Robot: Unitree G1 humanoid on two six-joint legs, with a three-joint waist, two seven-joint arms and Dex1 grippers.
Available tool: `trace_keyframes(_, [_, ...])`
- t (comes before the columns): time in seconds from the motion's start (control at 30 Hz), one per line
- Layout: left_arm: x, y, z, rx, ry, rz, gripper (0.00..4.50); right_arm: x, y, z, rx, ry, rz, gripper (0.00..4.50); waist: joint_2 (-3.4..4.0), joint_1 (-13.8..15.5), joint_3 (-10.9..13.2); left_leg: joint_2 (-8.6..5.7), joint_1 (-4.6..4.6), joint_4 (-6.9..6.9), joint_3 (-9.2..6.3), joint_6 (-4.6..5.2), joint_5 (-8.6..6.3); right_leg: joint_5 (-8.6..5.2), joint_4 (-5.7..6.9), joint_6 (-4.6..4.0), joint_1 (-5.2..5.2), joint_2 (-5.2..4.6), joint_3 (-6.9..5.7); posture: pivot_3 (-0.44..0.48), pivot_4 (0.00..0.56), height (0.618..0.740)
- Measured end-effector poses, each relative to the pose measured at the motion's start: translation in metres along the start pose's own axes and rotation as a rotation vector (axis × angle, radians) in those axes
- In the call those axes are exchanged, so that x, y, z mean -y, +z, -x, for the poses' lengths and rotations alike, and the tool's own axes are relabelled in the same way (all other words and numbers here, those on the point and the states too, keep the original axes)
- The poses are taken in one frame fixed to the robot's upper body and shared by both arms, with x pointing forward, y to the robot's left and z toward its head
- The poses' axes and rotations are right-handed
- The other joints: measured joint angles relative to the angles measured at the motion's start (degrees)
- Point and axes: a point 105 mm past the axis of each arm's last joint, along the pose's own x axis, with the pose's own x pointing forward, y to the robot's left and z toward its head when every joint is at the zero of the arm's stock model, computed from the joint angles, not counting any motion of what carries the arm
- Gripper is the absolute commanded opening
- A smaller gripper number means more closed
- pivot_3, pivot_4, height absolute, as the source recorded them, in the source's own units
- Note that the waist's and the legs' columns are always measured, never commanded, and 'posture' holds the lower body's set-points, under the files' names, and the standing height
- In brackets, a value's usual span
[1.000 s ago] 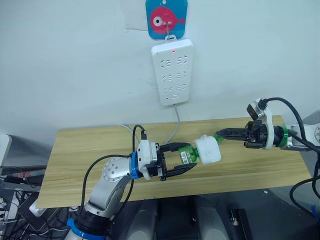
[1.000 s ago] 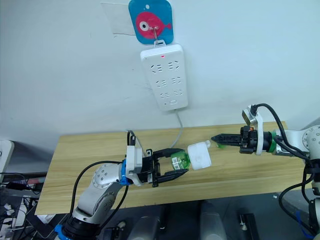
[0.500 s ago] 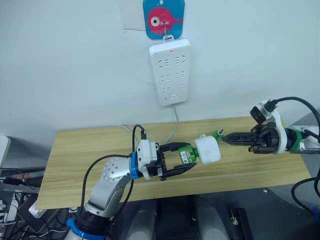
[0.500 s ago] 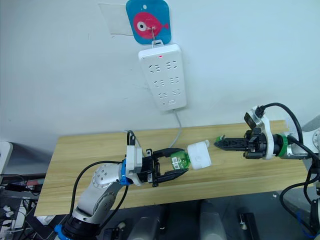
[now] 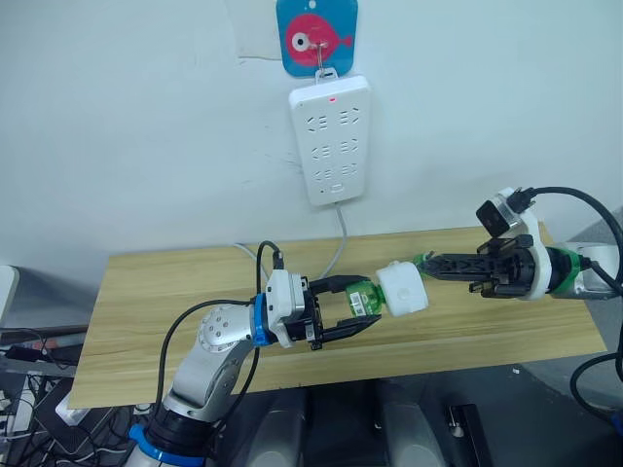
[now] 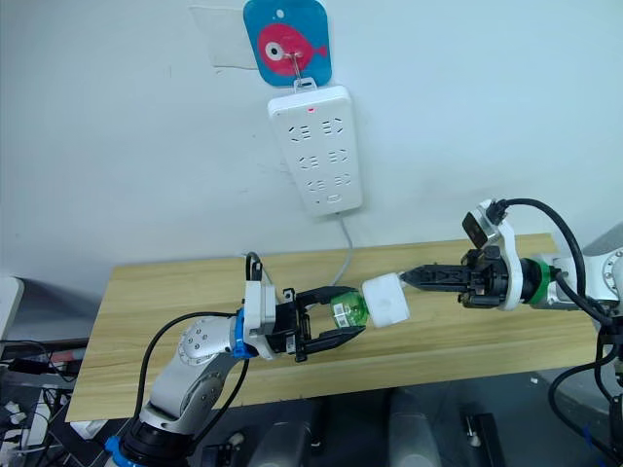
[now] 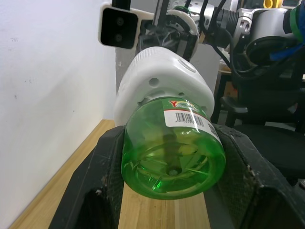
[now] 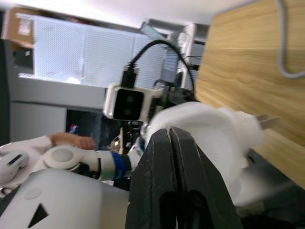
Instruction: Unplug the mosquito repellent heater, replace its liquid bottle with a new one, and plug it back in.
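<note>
The left pincer (image 5: 352,313) grasps the green liquid bottle (image 5: 364,299), its two black fingers (image 7: 100,191) on either side of the bottle's body. The bottle sits in the mosquito repellent heater (image 5: 403,290), which is already unplugged and sticks out past the tips of the left pincer, high over the bench (image 5: 156,292). The right pincer (image 5: 435,263) is clenched with nothing inside; its tips are at the far side of the heater, just beside or touching it — I cannot tell which.

I judge the step in hand to be the separation of the old bottle from the heater. To do it well, the right pincer must first release, then take the white body across its rounded sides, not on the metal prongs. The left pincer should hold the bottle firm while the other turns or pulls along the bottle's axis, so that the neck does not bend.

By count: one heater, one bottle in it, two pincers, one white power strip (image 5: 333,138) on the wall above them with its cable (image 5: 337,255) going down onto the bench. Something small and green shows beside the right pincer's tips — what it is I cannot tell.
</note>
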Motion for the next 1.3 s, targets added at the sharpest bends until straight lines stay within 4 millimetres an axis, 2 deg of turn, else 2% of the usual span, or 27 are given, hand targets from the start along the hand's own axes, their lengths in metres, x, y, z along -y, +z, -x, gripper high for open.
trace_keyframes(0.23, [0.0,0.0,0.0,0.001,0.001,0.001,2.27,0.022,0.003,0.008,0.038,-0.106,-0.028,0.05,0.0,-0.11,0.0,0.01,0.01,0.0,0.01,0.0,0.0,0.0,0.01,0.0,-0.01,0.02,0.0,-0.042,0.308,0.74])
trace_keyframes(0.37, [0.001,0.0,0.0,0.003,-0.001,0.007,2.27,0.031,0.007,-0.009,0.047,-0.09,-0.015,0.05,0.0,-0.29,0.0,0.02,0.01,0.0,0.03,0.0,0.0,0.0,0.05,0.0,-0.02,0.03,0.02,-0.044,0.308,0.74])
trace_keyframes(0.57, [0.002,0.001,-0.001,0.005,-0.007,0.021,2.27,0.032,0.013,-0.029,0.046,-0.062,0.014,0.05,0.0,-0.06,0.0,0.0,0.0,0.0,0.0,0.0,0.0,0.0,0.01,0.0,-0.01,0.02,0.01,-0.038,0.307,0.74])
trace_keyframes(0.7, [0.002,0.002,-0.002,0.008,-0.01,0.021,2.27,0.031,0.006,-0.033,0.007,-0.054,0.013,0.05,0.0,-0.02,0.0,-0.01,0.0,0.0,0.0,0.0,0.0,0.01,0.02,0.0,-0.01,0.01,0.02,-0.036,0.307,0.74])
trace_keyframes(0.83, [0.003,0.008,-0.003,0.026,-0.02,0.009,2.27,0.034,-0.013,-0.032,-0.042,-0.066,0.002,0.05,0.01,-0.02,0.0,0.01,0.01,0.0,-0.05,0.0,0.0,0.01,0.03,0.0,0.0,0.01,0.03,-0.036,0.303,0.74])
trace_keyframes(1.0, [0.001,0.009,-0.003,0.032,-0.008,0.009,2.27,0.033,-0.024,-0.033,-0.061,-0.065,-0.004,0.05,0.01,-0.14,0.0,0.01,0.02,0.03,0.02,0.0,0.01,0.03,0.05,0.0,-0.01,0.01,0.03,-0.038,0.302,0.74])
trace_keyframes(1.2, [-0.002,0.01,-0.003,0.039,0.011,0.003,2.27,0.019,-0.042,-0.03,-0.12,-0.042,-0.004,0.05,0.0,-0.09,0.0,0.01,0.01,0.02,0.0,0.0,0.01,0.03,0.02,0.0,0.01,0.01,0.0,-0.044,0.304,0.74])
trace_keyframes(1.3, [-0.005,0.004,-0.002,0.018,0.026,0.012,2.27,0.01,-0.047,-0.031,-0.142,-0.008,0.017,0.05,0.0,-0.17,0.0,0.01,0.02,0.03,0.02,0.01,0.01,0.03,0.03,0.01,0.01,0.02,0.0,-0.046,0.305,0.74])
